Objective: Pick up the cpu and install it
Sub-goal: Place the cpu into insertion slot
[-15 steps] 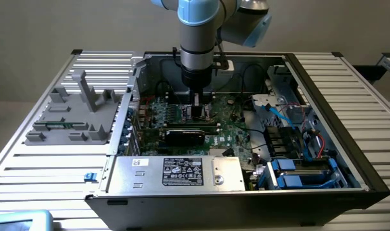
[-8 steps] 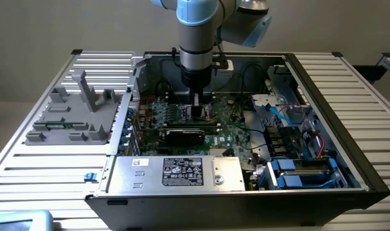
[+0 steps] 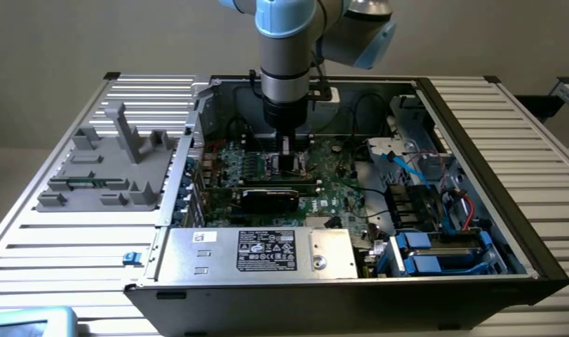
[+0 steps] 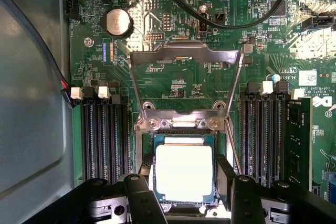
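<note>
Hand (image 4: 186, 167) grips the cpu (image 4: 184, 177), fingers (image 4: 227, 174) against two opposite edges. Cpu is level, directly over the open socket (image 4: 181, 124) on the motherboard (image 4: 173, 85), load frame (image 4: 184, 56) tilted up. Can't tell if it's seated. Computer case (image 3: 509, 210) sits on table (image 3: 537, 140).

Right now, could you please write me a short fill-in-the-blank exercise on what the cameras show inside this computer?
1. The claw is closed on the silver-topped ___.
2. The metal retention frame is swung ___.
3. Black memory slots run along ___ sides of that frame.
4. In the exterior view, the grey fixture lies on that view's ___ of the computer case.

Missing words: cpu; open; both; left.
</note>
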Action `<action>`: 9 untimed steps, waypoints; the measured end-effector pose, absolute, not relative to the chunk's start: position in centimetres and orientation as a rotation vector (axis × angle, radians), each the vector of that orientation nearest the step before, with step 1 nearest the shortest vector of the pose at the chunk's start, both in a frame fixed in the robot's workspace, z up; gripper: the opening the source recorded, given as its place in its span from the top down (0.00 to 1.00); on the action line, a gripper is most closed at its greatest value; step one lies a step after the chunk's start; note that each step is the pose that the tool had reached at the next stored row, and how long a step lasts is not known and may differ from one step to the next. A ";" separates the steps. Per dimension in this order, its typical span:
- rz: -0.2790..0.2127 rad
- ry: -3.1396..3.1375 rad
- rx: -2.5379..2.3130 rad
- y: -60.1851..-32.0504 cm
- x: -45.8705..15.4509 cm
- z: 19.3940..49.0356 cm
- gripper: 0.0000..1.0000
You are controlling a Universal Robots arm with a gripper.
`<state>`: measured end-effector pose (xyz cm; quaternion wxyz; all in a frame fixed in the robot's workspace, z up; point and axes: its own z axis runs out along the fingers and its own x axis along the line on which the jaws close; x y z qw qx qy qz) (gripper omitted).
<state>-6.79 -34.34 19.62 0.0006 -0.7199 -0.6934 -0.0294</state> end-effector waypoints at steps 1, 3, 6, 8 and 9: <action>-0.093 -2.178 -2.261 -34.3 -6.8 19.6 0.45; -0.094 -2.178 -2.261 -34.3 -6.8 19.6 0.45; -0.095 -2.178 -2.262 -34.3 -6.9 19.6 0.45; -0.095 -2.179 -2.262 -34.3 -6.9 19.6 0.45; -0.095 -2.178 -2.262 -34.3 -6.9 19.6 0.45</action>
